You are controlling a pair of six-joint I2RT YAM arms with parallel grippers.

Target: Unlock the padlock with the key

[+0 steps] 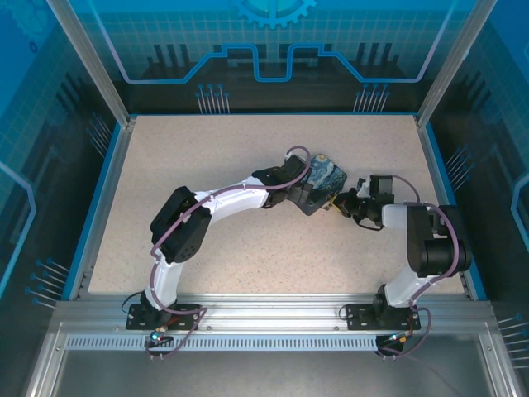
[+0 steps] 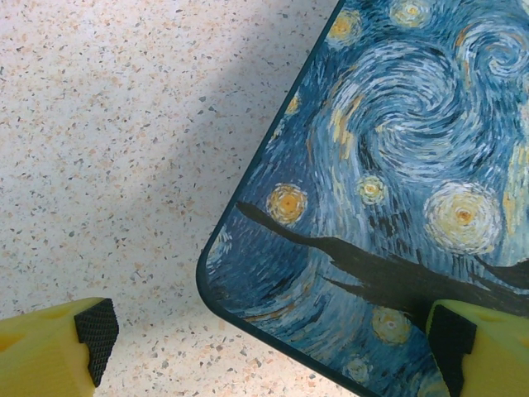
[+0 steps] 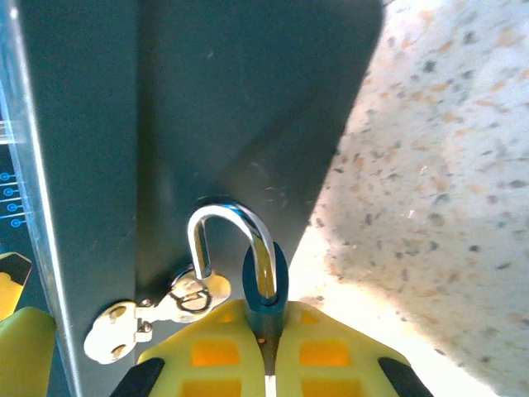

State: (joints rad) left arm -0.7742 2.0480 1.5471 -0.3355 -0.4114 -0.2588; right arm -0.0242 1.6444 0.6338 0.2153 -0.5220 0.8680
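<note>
Speckled table bears a painted tin, its hasp beside the padlock.

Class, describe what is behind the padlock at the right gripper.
Behind the padlock stands the tin's dark side wall, bearing a silvery hasp whose ring the shackle is clear of. The right gripper covers the padlock's lower end, so any keyhole or key is hidden.

left hand: jaws spread wide | right hand: jaws pressed together
</note>
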